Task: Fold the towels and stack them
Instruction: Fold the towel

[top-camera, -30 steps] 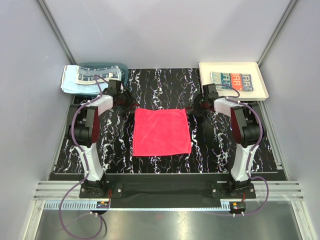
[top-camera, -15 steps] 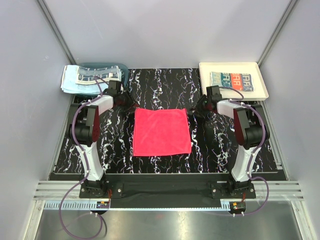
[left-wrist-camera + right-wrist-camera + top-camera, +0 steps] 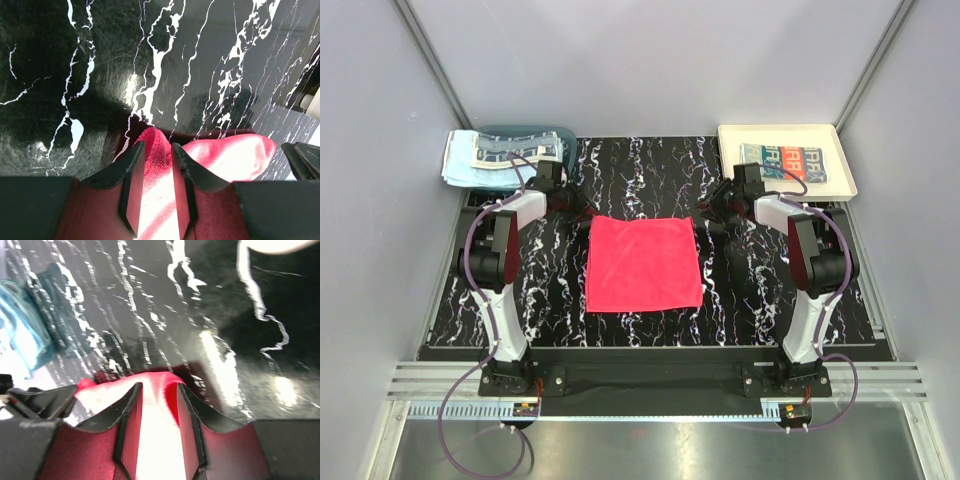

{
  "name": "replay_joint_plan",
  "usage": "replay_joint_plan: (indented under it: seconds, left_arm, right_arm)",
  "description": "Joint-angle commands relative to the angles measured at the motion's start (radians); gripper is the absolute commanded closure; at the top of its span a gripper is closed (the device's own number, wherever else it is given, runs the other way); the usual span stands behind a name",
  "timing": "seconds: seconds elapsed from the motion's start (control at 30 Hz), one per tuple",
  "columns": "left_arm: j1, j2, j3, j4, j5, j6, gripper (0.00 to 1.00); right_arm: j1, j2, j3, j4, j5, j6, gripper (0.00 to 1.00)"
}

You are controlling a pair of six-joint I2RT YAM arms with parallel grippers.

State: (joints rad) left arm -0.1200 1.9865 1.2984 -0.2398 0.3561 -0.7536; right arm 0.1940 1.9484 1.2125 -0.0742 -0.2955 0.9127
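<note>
- red towel [image 3: 643, 262] lies flat on the black marbled surface [image 3: 640, 170], mid-way between both arms
- left pincer [image 3: 157, 150]: narrow gap, closing around the red towel's far-left corner, cloth bunched between the fingers
- right pincer [image 3: 159, 390]: slightly wider gap, still open at the far-right corner
- folded patterned towel [image 3: 783, 160] sits in the cream tray [image 3: 770, 134], beyond the red towel's right corner
- towel pile [image 3: 485, 158] sits beyond its left corner

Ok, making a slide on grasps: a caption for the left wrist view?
Left fingers close in around a corner of the red towel on the black marbled table.
</note>
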Motion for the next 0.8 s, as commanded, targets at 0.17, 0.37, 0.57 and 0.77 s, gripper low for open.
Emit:
replay_joint_plan:
  seconds: [0.17,0.37,0.57,0.77]
  left_arm:
    - [0.006,0.014,0.01,0.04,0.027,-0.009,0.71]
    - [0.006,0.017,0.012,0.04,0.024,-0.01,0.72]
    - [0.006,0.02,0.012,0.045,0.024,-0.012,0.73]
    - [0.006,0.026,0.012,0.043,0.024,-0.012,0.74]
  right_arm:
    - [-0.001,0.052,0.056,0.054,-0.047,0.052,0.6]
    - [-0.001,0.072,0.038,0.065,-0.062,0.064,0.61]
    - [-0.001,0.09,0.03,0.111,-0.073,0.083,0.61]
    - [0.002,0.109,0.019,0.134,-0.082,0.103,0.61]
